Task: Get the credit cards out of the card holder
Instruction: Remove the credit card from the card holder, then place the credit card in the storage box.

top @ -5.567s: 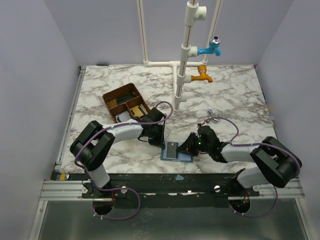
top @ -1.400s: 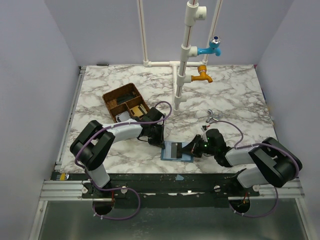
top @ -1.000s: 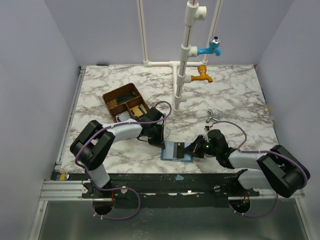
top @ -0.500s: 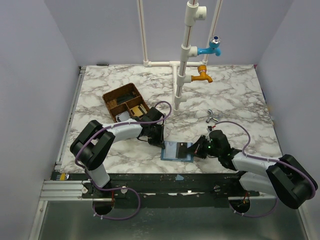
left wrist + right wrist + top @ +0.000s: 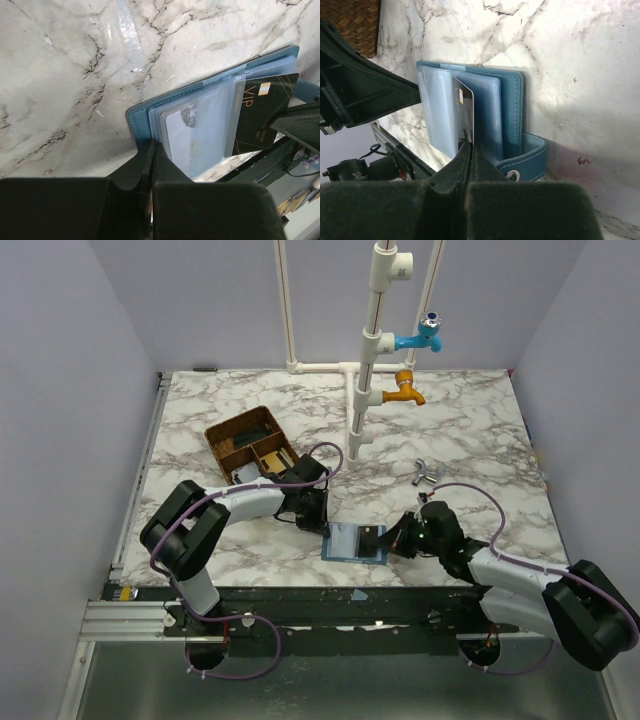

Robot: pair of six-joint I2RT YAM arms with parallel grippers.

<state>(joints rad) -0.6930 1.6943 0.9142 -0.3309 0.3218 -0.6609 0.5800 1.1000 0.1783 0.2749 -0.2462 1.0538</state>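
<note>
The card holder (image 5: pixel 138 118) lies open on the marble desk (image 5: pixel 470 430), close to the near edge and between the two arms. It is a blue cover with clear plastic sleeves fanned across its face. From above it sits just in front of the left arm's wrist, well apart from the brown woven divided tray (image 5: pixel 250 443) farther back on the left.

The left pincer (image 5: pixel 151 146) has its fingers pressed together, and their tips meet at the corner of the holder's blue cover. The views do not show whether they nip the cover's edge or only rest on it.

The right pincer (image 5: pixel 470 147) is closed on a black VIP card (image 5: pixel 262 112) with gold lettering and a gold chip. The card's outer end is caught between the fingertips. The card overlaps the clear sleeves on the holder's right-hand side, toward the right arm. In the right wrist view the card slants up from the sleeves.

A pale card (image 5: pixel 192 132) lies flat inside one of the clear sleeves. The holder's strap (image 5: pixel 532 157), with a metal snap, curls out from the cover beside the right pincer.
</note>
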